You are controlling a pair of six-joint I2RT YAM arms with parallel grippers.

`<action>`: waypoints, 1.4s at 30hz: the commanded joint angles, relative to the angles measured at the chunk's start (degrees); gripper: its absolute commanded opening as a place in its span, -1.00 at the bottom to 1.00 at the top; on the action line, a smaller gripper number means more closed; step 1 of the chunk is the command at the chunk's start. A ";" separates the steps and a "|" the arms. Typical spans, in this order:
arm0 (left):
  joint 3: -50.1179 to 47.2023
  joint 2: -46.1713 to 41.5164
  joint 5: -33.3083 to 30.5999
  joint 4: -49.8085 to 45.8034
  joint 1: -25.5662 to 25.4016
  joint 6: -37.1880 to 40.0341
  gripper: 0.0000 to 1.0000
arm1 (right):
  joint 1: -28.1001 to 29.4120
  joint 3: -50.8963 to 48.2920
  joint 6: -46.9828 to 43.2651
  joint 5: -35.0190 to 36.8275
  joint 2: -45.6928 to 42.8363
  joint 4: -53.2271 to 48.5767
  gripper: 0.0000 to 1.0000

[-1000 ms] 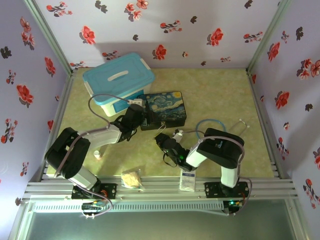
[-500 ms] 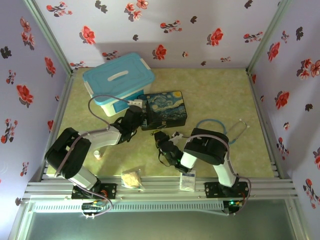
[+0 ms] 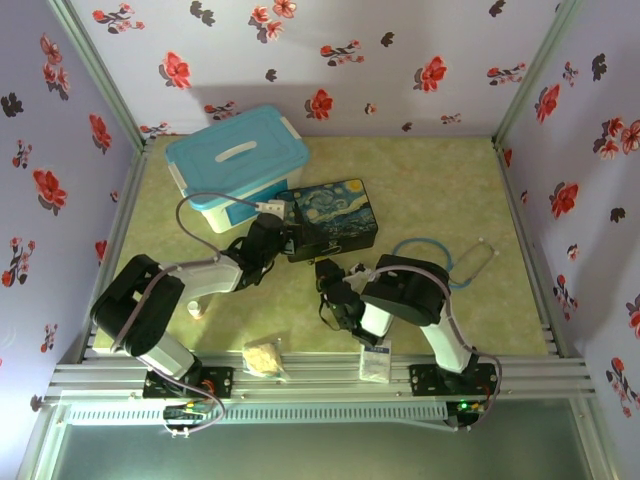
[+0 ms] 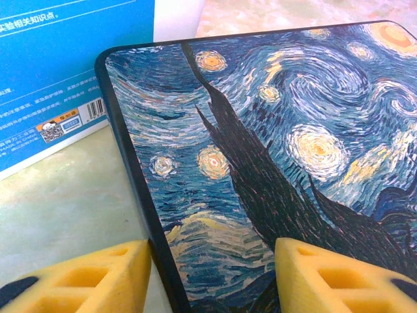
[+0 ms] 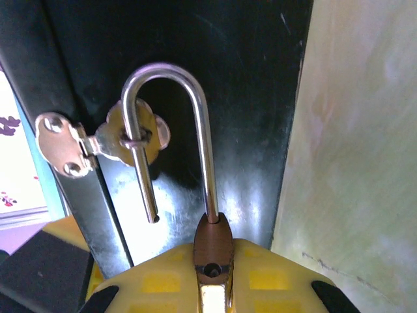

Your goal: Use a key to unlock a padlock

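Observation:
My right gripper (image 5: 212,287) is shut on the small brown padlock (image 5: 212,244), squeezing its body between the yellow fingers. Its silver shackle (image 5: 203,124) stands open, the free leg threaded through the brass hasp (image 5: 124,137) on the dark front wall of the painted tin box (image 3: 335,215). The key is hidden. From above, the right gripper (image 3: 325,272) sits at the tin's near edge. My left gripper (image 4: 212,277) is open at the tin box's (image 4: 273,130) corner, one finger (image 4: 98,277) against the outer rim and the other over the lid.
A blue-lidded plastic box (image 3: 238,160) stands behind the tin. A blue tube (image 3: 440,255) lies to the right. At the near edge lie a white packet (image 3: 375,362) and a crumpled bag (image 3: 264,358), with a small pale item (image 3: 196,310) to the left.
The right arm has folded in to the left, bringing its gripper up to the tin's front. The left jaws have narrowed. The tin has shifted slightly right.

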 commanded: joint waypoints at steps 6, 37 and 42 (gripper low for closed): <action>-3.87 4.03 -1.93 -6.60 0.92 4.04 -0.02 | -2.88 1.77 -6.62 5.94 1.24 -3.31 -0.98; 1.49 -1.93 -0.22 -15.54 1.27 2.74 0.16 | -14.80 -12.24 -17.72 -26.45 -21.53 -24.78 -1.00; 3.50 -2.47 0.23 -17.29 1.33 2.99 0.21 | -15.20 -13.20 -19.83 -34.87 -26.50 -31.80 -1.00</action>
